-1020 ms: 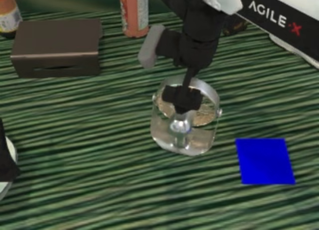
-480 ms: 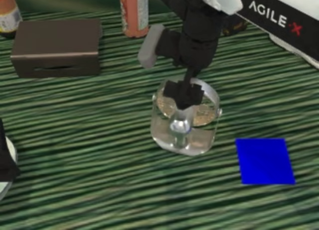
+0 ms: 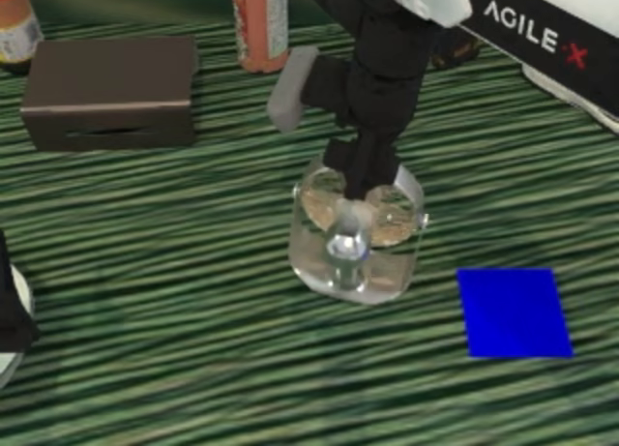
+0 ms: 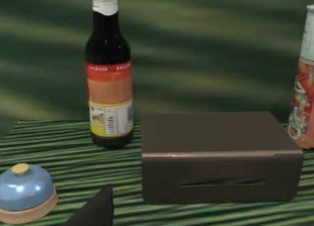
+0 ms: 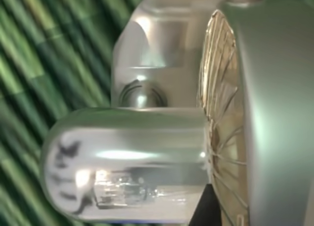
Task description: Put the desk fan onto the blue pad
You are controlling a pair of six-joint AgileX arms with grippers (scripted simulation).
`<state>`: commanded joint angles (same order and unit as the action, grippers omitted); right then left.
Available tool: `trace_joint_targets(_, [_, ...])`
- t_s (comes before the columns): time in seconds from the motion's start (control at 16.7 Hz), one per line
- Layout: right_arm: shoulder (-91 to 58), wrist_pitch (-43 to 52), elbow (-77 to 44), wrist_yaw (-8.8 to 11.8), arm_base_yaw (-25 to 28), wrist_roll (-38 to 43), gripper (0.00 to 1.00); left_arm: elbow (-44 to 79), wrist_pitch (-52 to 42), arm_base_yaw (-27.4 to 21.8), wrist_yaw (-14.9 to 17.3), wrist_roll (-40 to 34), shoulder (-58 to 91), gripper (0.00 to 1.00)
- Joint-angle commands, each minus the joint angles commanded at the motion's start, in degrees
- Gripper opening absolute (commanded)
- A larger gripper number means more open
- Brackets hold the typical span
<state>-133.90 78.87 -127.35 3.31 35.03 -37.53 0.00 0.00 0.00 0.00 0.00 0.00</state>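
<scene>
**Right pincer down on the fan, pad well apart**

My right pincer (image 3: 360, 180) sits low over the desk fan (image 3: 356, 235), just above the middle of the top view, its dark fingers reaching down at the top of the ring housing. From above I cannot tell whether the fingers are apart or clamped on the ring; the arm's black body covers them. In the right wrist view the fan (image 5: 196, 113) fills the frame: the chrome motor hub lies across the lower left, the tan-gold grille and the silver ring stand at the right, and a dark finger (image 5: 203, 209) shows at the bottom edge beside the grille.

The fan stands on the green striped worktop (image 3: 174, 301), a little right of centre in the top view. The blue pad (image 3: 513, 312) lies flat at the lower right, well apart from the fan and bare.

At the upper left a brown box (image 3: 109, 90) rests on the worktop, with an orange bottle (image 3: 259, 20) at the top edge near it.

My left pincer (image 3: 10, 315) is parked at the left edge; its wrist view shows the brown box (image 4: 218, 157), a dark sauce bottle (image 4: 109, 74) and a blue bell (image 4: 25, 191).
</scene>
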Motion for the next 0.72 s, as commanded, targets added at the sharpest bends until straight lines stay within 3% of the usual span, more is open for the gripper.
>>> trace_joint_targets(0.72, [-0.8, 2.1, -2.4, 0.0, -0.2, 0.1, 0.00, 0.0, 0.0, 0.0, 0.0, 0.0, 0.0, 1.00])
